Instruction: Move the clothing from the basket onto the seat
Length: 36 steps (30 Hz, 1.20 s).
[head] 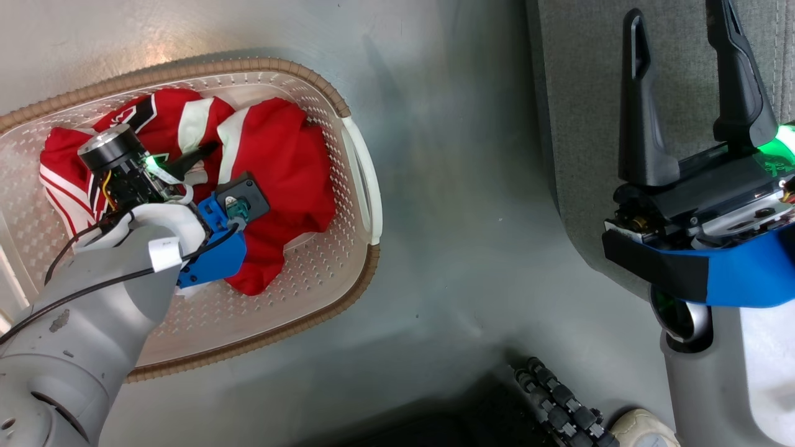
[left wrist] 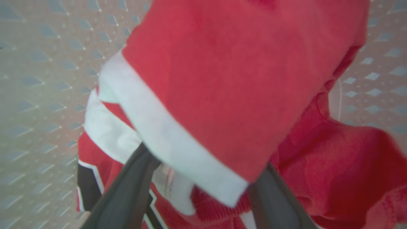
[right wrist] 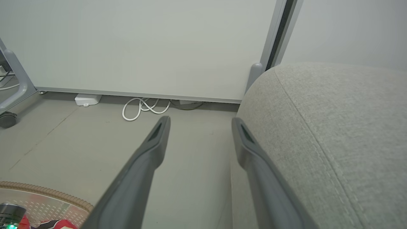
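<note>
Lying heaped in the basket [head: 359, 162] at nine o'clock in the head view, the clothing [head: 276, 155] has the left gripper [left wrist: 203, 162] down in it, jaws wide astride a white-banded fold, while the right gripper [head: 677, 22] hangs at two o'clock over the edge of the seat [head: 581, 124], jaws wide and empty.

I see the clothing [head: 279, 155] as soft matt cloth. The basket [head: 310, 270] looks like smooth plastic with small holes, and its rim [head: 371, 264] looks woven. The seat [right wrist: 334, 127] has rough woven fabric. The floor [head: 459, 155] is smooth and slightly glossy.
</note>
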Tool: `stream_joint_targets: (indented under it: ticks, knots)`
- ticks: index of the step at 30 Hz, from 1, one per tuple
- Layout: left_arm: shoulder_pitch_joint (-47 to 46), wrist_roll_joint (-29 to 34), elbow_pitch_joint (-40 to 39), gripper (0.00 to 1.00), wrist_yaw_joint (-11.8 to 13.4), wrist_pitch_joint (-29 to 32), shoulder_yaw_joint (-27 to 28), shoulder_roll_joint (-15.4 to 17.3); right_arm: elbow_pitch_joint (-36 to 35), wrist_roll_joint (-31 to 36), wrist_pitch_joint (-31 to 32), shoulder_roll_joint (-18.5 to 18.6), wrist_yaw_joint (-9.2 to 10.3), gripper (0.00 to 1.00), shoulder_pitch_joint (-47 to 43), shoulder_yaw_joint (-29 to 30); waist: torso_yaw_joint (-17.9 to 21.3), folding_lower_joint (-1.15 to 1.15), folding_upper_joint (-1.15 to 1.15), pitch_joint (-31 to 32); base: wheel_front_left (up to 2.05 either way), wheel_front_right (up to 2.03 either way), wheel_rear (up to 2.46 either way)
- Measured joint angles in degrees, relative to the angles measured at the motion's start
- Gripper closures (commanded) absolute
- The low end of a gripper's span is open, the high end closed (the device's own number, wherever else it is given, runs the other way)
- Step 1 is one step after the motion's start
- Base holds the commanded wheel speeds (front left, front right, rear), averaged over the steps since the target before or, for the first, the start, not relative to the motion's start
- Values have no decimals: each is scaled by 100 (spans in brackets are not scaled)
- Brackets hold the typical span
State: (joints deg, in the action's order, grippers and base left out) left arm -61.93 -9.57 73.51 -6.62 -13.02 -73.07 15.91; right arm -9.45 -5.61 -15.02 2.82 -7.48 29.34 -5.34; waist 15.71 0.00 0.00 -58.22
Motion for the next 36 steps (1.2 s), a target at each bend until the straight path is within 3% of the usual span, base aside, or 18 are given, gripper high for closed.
stream_joint_targets:
  ticks: [1,2,3,10,19,36]
  knots:
    - [-14,0,3,0,1,47,-1,-3,-15,0,0,0,0,0,-1,4,3,0,0,-16,0,0,0]
    - [-23,3,7,60,1,58,-4,-3,-29,0,0,0,0,0,-1,10,4,0,0,-29,0,0,0]
    - [-30,30,10,100,1,47,-4,-5,-41,0,0,0,0,0,-1,14,5,0,0,-40,0,0,0]
    - [-64,218,23,100,-25,-30,-13,-94,-85,42,0,0,0,0,1,33,-48,0,0,-57,0,0,0]
    - [6,100,-202,100,-45,-190,1,-441,-59,153,0,0,0,0,14,65,-260,0,0,242,0,0,0]
    - [1128,-376,-2005,100,257,-198,787,-474,229,354,0,-2,0,0,-270,92,-804,-1,0,1659,0,0,0]
